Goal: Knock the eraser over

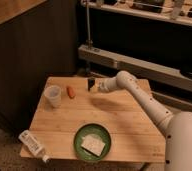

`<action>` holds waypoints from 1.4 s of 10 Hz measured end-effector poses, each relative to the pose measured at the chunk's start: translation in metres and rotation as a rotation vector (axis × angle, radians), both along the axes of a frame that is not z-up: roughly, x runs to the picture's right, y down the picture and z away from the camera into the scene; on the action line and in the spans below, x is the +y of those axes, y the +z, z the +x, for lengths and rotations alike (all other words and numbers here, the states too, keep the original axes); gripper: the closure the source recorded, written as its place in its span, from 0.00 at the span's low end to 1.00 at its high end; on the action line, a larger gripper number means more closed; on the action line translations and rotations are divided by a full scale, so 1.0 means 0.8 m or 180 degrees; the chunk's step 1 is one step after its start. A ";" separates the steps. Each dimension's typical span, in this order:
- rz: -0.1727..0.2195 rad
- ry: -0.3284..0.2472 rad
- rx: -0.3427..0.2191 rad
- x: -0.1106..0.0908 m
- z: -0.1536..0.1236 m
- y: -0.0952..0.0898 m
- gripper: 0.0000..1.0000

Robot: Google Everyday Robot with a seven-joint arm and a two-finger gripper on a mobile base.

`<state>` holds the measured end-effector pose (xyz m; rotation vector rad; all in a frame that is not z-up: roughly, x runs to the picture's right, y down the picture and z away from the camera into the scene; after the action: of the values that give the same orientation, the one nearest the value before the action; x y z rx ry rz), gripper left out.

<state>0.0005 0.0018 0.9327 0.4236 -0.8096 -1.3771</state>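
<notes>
1 gap matters: the upright eraser (90, 83) stands just beside the gripper (96, 87), toward the worktop's (124, 125) far edge; gripper's opening unclear.

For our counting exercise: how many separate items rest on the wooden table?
5: cup at the left, orange piece beside it, eraser at the far edge by the hand, green plate near the front, bottle overhanging the front-left corner. None seem hidden.

The white gripper (95, 86) is at the black eraser (90, 83). Left of it lie an orange piece (70, 92) and a clear cup (52, 96). Below it, a green plate (92, 142) holds something white (93, 144). The worktop (119, 120) is light brown wood.
</notes>
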 end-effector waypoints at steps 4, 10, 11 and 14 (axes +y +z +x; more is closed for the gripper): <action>0.0006 0.0023 -0.0006 -0.004 -0.004 0.008 1.00; -0.0021 0.0009 0.0030 -0.004 -0.003 0.024 1.00; -0.0019 0.0013 0.0046 -0.004 -0.003 0.027 1.00; -0.0013 0.0032 0.0085 -0.007 -0.001 0.033 1.00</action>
<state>-0.0004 -0.0035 0.9595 0.4049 -0.7873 -1.3689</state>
